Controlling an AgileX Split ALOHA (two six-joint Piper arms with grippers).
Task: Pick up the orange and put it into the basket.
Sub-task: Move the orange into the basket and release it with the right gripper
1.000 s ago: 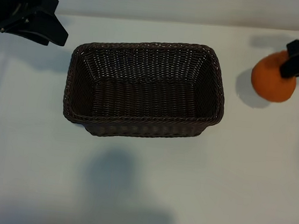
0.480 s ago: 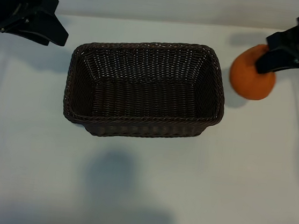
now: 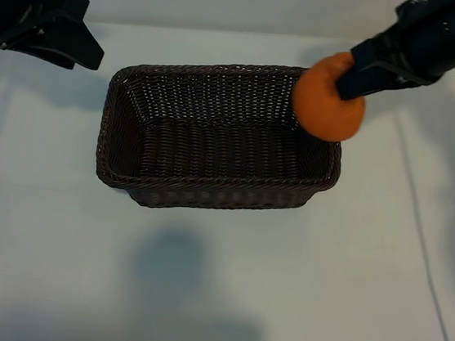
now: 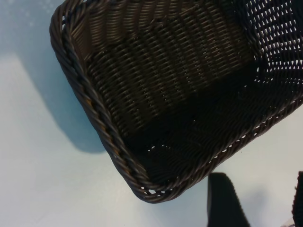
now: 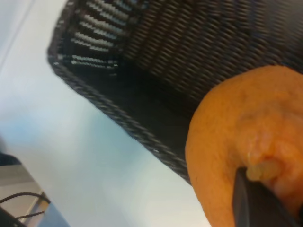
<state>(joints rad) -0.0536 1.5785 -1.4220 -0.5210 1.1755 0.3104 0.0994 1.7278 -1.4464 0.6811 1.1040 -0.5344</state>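
Orange (image 3: 329,98) held above basket (image 3: 209,191) rim.
Right gripper (image 3: 355,76), upper right of the frame, has its jaws clamped on the fruit's top; left gripper (image 3: 84,45), upper left, jaws apart over the counter (image 3: 213,300).

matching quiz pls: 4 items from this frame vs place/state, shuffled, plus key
Items:
1. orange
2. basket
3. left gripper
4. right gripper

Places/states:
A. parked at the table's far left corner, holding nothing
B. shut on the fruit, above the basket's right end
C. held in the air over the basket's right rim
D. sitting on the table, nothing inside

Pairs: 1-C, 2-D, 3-A, 4-B
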